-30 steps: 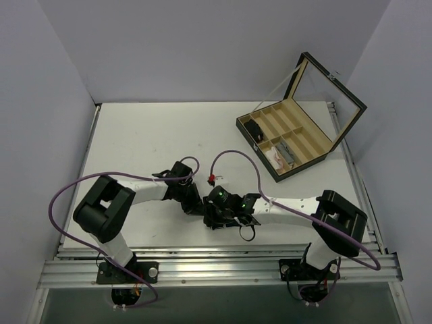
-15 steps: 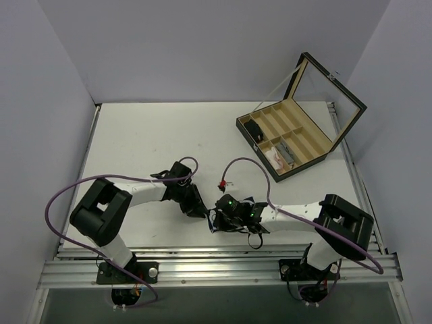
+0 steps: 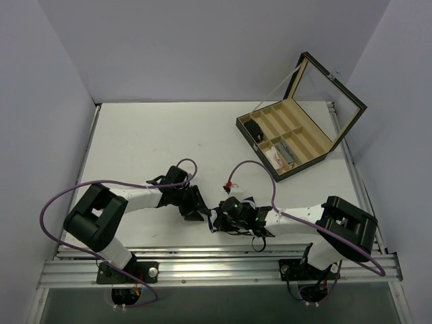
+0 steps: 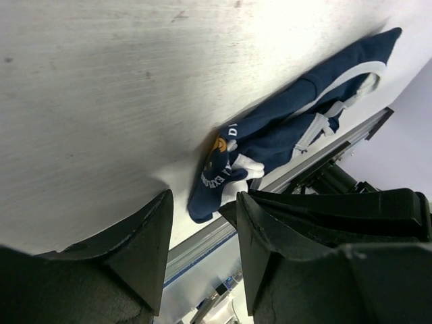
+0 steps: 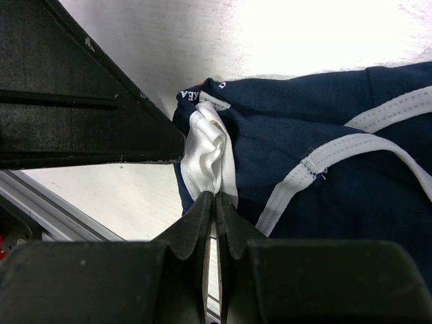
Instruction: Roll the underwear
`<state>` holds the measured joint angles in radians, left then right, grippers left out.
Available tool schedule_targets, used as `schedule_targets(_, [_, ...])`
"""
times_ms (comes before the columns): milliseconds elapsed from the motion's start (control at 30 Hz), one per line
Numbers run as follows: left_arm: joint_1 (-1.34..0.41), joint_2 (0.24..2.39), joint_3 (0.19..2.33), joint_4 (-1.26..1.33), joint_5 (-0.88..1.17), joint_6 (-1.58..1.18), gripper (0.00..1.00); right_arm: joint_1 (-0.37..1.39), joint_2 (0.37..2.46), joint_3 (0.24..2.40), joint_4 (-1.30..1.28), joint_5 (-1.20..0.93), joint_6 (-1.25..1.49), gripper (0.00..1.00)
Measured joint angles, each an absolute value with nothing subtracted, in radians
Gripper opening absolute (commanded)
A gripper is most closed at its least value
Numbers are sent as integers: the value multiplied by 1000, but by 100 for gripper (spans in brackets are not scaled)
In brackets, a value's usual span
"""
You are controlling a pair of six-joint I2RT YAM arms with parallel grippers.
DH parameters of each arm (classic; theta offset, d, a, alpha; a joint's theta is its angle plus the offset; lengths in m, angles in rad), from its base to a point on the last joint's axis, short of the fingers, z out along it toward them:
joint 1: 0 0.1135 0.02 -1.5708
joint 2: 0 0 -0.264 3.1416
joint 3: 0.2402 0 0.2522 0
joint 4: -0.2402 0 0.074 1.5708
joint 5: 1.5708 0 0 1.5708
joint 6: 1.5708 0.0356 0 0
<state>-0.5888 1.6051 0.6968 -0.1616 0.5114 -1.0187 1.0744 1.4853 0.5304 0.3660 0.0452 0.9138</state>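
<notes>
The underwear (image 5: 317,121) is a navy garment with white trim, lying bunched on the white table near its front edge. My right gripper (image 5: 215,197) is shut on a white fold at the bundle's end. In the left wrist view the underwear (image 4: 283,128) stretches away from my left gripper (image 4: 202,226). That gripper stands open, with the fabric's tip just beyond its fingertips and nothing held. From above, the left gripper (image 3: 201,210) and the right gripper (image 3: 219,217) meet tip to tip and hide most of the garment.
A wooden divided box (image 3: 290,138) with its lid up stands at the back right. It holds a white-and-pink bundle (image 3: 277,156) and a small black item (image 3: 254,128). The aluminium rail (image 3: 216,260) runs just in front of the grippers. Purple cables (image 3: 250,165) loop over both arms.
My right gripper has shut on the underwear's white fold and shifted slightly toward the near edge. My left gripper has opened and let go of the fabric.
</notes>
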Motion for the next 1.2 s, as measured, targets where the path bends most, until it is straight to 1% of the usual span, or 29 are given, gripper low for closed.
schedule_targets(200, [-588,1634,665,-50,571,-1014,48,1074,1485,521,381,45,920,0])
schedule_targets(333, [-588,1678,661,26,626,-1020,41,1073,1481,512,395,44,923,0])
schedule_targets(367, [-588,1691,662,43,638,-1021,31,1073,1481,511,397,44,924,0])
schedule_targets(433, [-589,1712,662,60,646,-1025,18,1073,1480,510,397,44,924,0])
schedule_targets(467, [-588,1719,662,62,650,-1028,7,1073,1480,510,396,44,924,0])
schedule_targets(500, [-588,1721,663,62,654,-1031,3,1073,1479,510,394,44,924,4])
schedule_targets(567, [-588,1721,669,53,650,-1032,2,1073,1476,511,387,45,923,10])
schedule_targets(600, [-588,1720,674,42,646,-1032,2,1073,1473,516,371,46,922,16])
schedule_targets(700, [-595,1704,703,-43,601,-1032,2,1073,1467,563,281,59,903,27])
schedule_targets(800, [-601,1666,752,-170,519,-1031,2,1073,1456,624,155,91,863,33])
schedule_targets(900, [-601,1636,799,-267,446,-1036,2,1076,1434,677,53,120,824,38])
schedule_targets(967, [-603,1632,825,-323,410,-1041,2,1081,1410,703,23,139,799,39])
schedule_targets(1200, [-648,1649,888,-504,323,-1066,2,1125,1346,722,22,170,743,42])
